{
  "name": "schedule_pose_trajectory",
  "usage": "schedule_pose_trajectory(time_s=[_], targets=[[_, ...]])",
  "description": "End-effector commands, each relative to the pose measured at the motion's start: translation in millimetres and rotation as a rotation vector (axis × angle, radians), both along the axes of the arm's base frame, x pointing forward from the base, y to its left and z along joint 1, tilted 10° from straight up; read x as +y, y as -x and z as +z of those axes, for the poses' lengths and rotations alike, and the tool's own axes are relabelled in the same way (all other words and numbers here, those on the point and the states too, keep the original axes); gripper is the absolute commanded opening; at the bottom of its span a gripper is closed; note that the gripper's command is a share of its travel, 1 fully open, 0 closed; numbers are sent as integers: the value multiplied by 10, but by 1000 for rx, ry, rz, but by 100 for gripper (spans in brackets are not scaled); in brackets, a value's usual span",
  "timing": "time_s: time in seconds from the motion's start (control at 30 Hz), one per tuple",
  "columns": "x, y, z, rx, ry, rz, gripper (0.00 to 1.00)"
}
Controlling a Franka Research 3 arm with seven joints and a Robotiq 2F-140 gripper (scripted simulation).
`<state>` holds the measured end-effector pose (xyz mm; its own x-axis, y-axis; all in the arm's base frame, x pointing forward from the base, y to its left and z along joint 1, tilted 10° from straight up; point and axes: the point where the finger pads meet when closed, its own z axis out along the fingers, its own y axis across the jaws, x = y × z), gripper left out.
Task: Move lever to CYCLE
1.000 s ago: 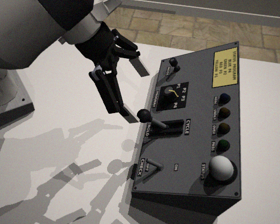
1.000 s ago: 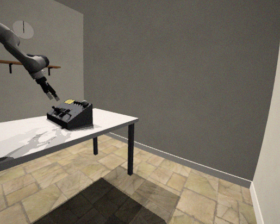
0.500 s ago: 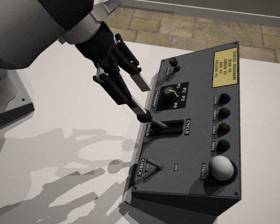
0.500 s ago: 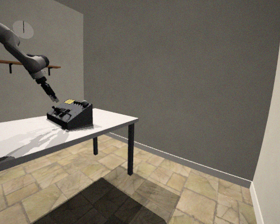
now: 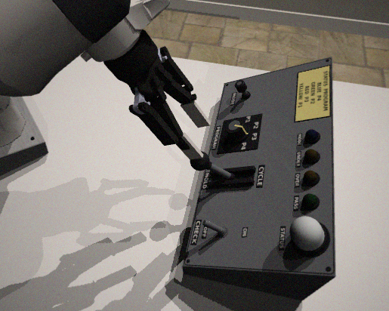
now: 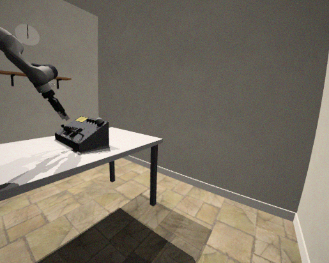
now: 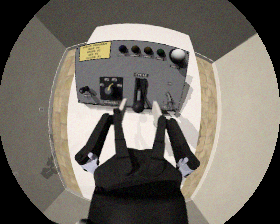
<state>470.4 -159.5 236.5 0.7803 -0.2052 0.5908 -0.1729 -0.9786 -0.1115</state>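
Item one, at the table's left edge: grey arm base plate (image 5: 32, 145), square, partly in view. Item two: black two-finger gripper (image 5: 199, 138) on the white-and-grey arm, reaching down and rightward over the white table (image 5: 100, 160). Its fingers stand partly apart and hold nothing. In the top view the nearer fingertip (image 5: 193, 153) meets the lever's knob, though whether they touch cannot be told. Item three: dark grey sloped console (image 5: 273, 205), standing toward the table's right edge, its back near the far edge. On its panel, from the left: a grey lever with a black ball knob (image 5: 202, 164), in a slot marked HOLD and CYCLE, leaning to the HOLD end with the knob over the console's left rim. Next come a small grey toggle (image 5: 213, 228) marked CHECK, a black rotary selector (image 5: 236, 127) marked PROGRAM, and a small black switch (image 5: 241, 86). Further right are a yellow status placard (image 5: 313, 96), a column of four dark round lamps (image 5: 311, 167) and a white dome lamp (image 5: 307, 232) marked STATUS.
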Motion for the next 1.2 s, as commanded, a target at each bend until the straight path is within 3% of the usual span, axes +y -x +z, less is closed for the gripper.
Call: schedule_pose_trajectory(time_s=[0.0,0.43,0.6,1.17], targets=[[6,-3,1,0,-7,-6,44],[25,56,-41,0,-7,-6,44],[113,275,-203,1,-8,-4,44],[115,278,-205,1,-8,-4,44]])
